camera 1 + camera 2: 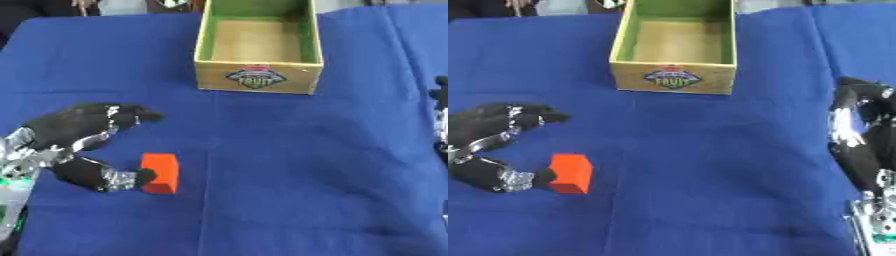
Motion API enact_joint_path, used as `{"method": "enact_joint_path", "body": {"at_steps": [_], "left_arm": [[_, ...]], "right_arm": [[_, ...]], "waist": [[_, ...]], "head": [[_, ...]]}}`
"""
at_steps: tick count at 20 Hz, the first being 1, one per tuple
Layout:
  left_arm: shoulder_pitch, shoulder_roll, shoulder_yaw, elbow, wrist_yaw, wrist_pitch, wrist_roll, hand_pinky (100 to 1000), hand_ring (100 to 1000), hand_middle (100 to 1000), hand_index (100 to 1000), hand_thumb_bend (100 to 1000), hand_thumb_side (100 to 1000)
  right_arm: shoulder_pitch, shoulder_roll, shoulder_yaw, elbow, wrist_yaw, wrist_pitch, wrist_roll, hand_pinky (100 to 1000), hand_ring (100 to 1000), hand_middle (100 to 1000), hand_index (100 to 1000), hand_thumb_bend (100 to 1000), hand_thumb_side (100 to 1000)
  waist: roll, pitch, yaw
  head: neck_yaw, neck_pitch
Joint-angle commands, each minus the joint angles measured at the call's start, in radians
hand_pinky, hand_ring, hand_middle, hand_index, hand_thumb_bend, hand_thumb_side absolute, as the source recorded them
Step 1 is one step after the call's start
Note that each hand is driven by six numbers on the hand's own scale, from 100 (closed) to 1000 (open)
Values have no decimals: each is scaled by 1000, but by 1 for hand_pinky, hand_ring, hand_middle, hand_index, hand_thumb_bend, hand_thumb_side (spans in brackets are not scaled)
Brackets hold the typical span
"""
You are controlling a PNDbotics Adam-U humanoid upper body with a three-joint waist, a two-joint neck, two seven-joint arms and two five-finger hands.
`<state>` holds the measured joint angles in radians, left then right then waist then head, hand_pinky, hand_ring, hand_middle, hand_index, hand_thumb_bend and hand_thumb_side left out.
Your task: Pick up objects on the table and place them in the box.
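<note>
Beside the orange block [160, 173], on its left, the left hand [74, 131] is seen spread wide, its thumb near the block's side and its fingers [131, 116] arched above and apart from it. Nothing is gripped yet. For a sound pick, the fingers should be brought down onto the block's far side before closing. Well right of the block, at the bench [289, 175] edge, the right hand [859, 145] is rested; its fingers cannot be judged. Beyond the block, the box [256, 75] stands empty.
</note>
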<state>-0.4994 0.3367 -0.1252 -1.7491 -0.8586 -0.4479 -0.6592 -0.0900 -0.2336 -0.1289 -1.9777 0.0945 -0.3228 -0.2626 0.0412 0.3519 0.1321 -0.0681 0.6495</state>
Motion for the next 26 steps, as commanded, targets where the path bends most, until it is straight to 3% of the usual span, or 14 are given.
{"method": "enact_joint_path", "body": {"at_steps": [1,13,21,26], "left_arm": [[-2,-4,-6,-3,-34,-147,-123,691,824,827,1000,539,1000],[15,-36,-25,31,-166,-188,-110,672,823,784,986,555,1000],[10,-46,-15,115,-238,-181,-67,643,801,683,932,566,1000],[5,-52,-16,160,-252,-185,-50,600,779,619,865,522,1000]], "right_arm": [[-3,-9,-6,-22,9,3,-2,707,750,487,591,100,346],[1,-4,-2,-22,14,6,3,708,748,483,588,100,348],[1,2,1,-22,18,10,10,708,747,480,585,100,349],[0,5,3,-22,21,10,13,709,747,478,584,100,347]], "waist": [[0,-23,3],[-1,-22,0],[-3,-18,-3],[-5,-14,-6]], "head": [[-3,-8],[-5,-5],[-7,-12],[-4,-14]]}}
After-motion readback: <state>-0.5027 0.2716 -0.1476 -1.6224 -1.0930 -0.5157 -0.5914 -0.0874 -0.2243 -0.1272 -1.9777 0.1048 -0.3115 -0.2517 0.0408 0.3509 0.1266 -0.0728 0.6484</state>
